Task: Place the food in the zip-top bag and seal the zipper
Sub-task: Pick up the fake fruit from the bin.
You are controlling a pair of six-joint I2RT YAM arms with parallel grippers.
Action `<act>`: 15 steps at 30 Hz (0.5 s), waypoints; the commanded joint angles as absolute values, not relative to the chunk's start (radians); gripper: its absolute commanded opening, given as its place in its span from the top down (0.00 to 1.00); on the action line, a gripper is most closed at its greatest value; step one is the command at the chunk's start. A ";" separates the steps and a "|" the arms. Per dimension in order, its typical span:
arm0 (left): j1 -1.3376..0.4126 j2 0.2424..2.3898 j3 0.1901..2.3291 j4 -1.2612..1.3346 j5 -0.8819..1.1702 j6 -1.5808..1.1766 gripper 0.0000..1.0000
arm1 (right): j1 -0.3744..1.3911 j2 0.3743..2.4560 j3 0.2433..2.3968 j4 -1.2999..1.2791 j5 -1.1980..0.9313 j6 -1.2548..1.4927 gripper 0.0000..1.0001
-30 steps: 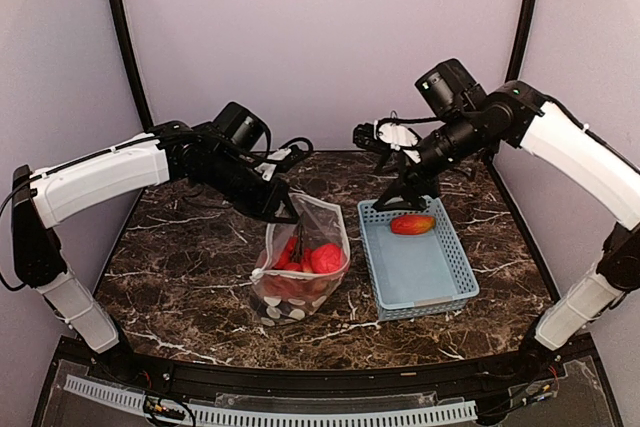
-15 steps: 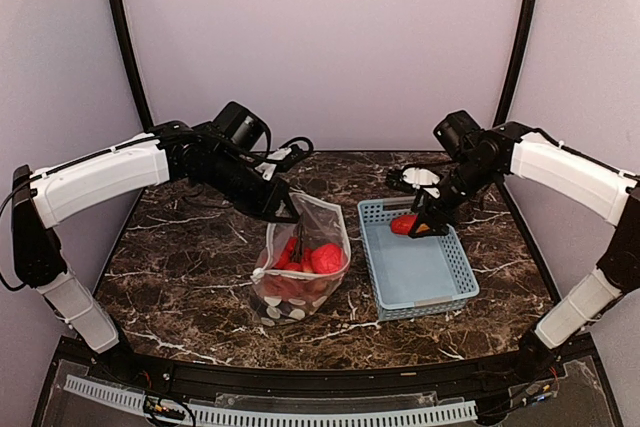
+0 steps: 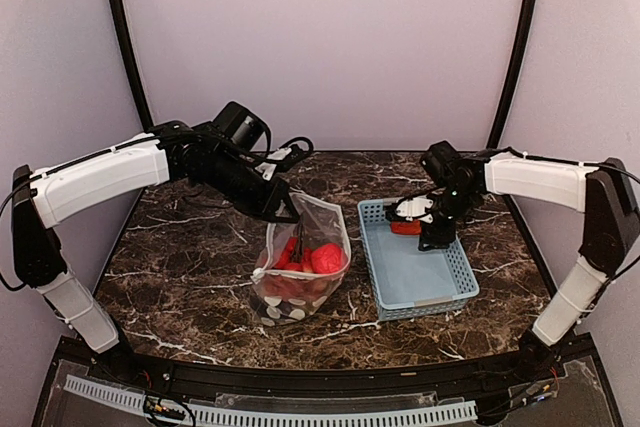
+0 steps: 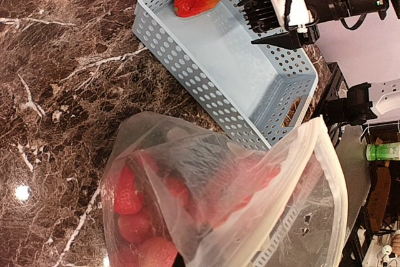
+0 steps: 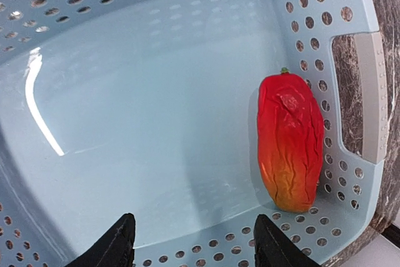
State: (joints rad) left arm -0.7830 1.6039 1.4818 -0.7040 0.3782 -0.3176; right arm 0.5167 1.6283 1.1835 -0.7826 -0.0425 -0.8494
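Note:
The zip-top bag [image 3: 318, 230] stands open on the table, holding several red food pieces [image 3: 325, 258]. My left gripper [image 3: 288, 214] is shut on the bag's far mouth edge and holds it up. In the left wrist view the bag [image 4: 206, 192] covers the fingers, and the whitish zipper strip [image 4: 335, 176] runs along the mouth. One red-yellow food piece [image 3: 404, 228] lies at the far end of the light-blue basket [image 3: 430, 307]. My right gripper [image 3: 428, 235] is open and low over the basket [image 5: 369, 92]. The piece [image 5: 290, 142] lies to the left of its open fingers [image 5: 194, 226].
The basket [image 4: 187, 60] sits just right of the bag, with the right gripper [image 4: 269, 23] above its far end. Dark marble table [image 3: 180, 247] all around; its front edge runs below the bag and the basket.
The right arm has come down from above the table's back, and its open gripper now sits low in the basket's far end beside the red-yellow piece. The left gripper and the bag have not moved.

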 commanded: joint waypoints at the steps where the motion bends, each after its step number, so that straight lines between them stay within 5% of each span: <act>1: -0.783 1.596 1.500 -0.707 0.391 -0.302 0.99 | 0.511 1.681 1.177 -0.685 0.064 -0.903 0.38; 15: -0.784 1.599 1.497 -0.711 0.395 -0.293 0.99 | 0.472 1.819 1.281 -0.608 0.089 -0.947 0.36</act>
